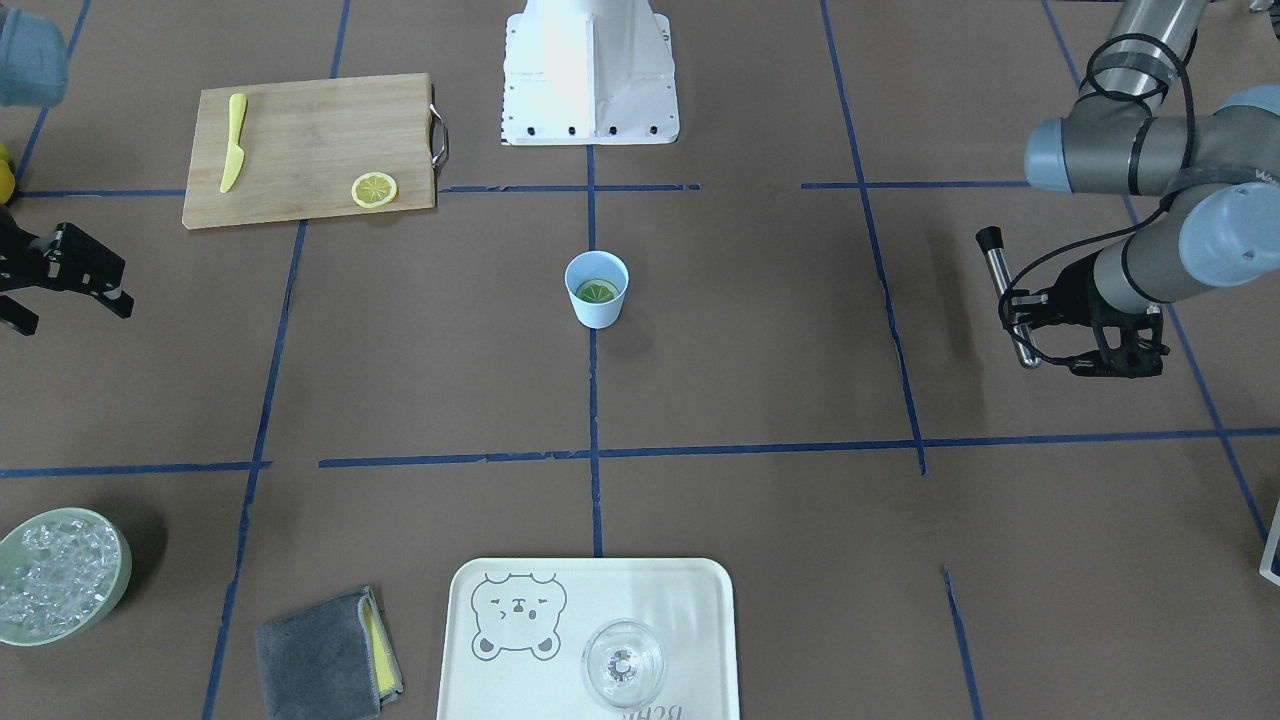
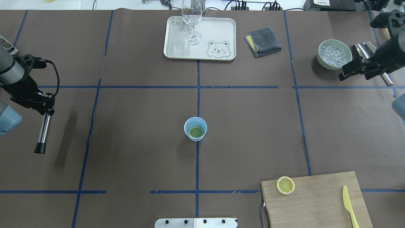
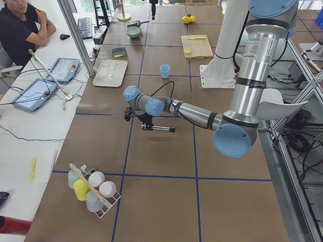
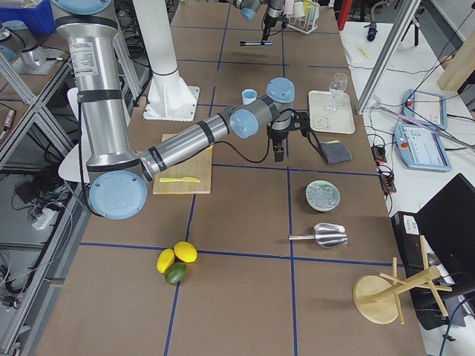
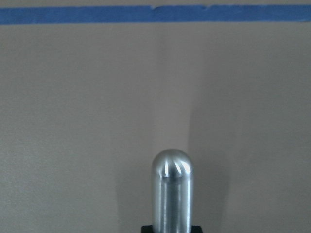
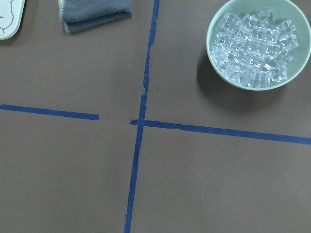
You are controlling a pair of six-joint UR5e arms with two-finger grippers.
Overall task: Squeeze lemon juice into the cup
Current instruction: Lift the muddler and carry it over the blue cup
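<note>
The light blue cup (image 1: 597, 305) stands at the table's centre, also in the overhead view (image 2: 190, 125). One lime slice (image 1: 596, 291) lies flat inside it (image 2: 195, 131). A lemon slice (image 1: 374, 189) lies on the wooden cutting board (image 2: 316, 202). My left gripper (image 2: 46, 109) is shut on a steel rod with a black tip (image 2: 42, 133), far to the cup's left and above the table; the rod's rounded end shows in the left wrist view (image 5: 172, 194). My right gripper (image 1: 78, 312) is open and empty near the ice bowl, far from the cup.
A yellow plastic knife (image 1: 233, 142) lies on the board. A pale green bowl of ice (image 2: 334, 54), a grey cloth (image 2: 263, 41) and a bear tray (image 2: 177, 47) with a clear glass (image 2: 191, 19) stand along the far side. The robot base (image 1: 588, 75) is behind the cup.
</note>
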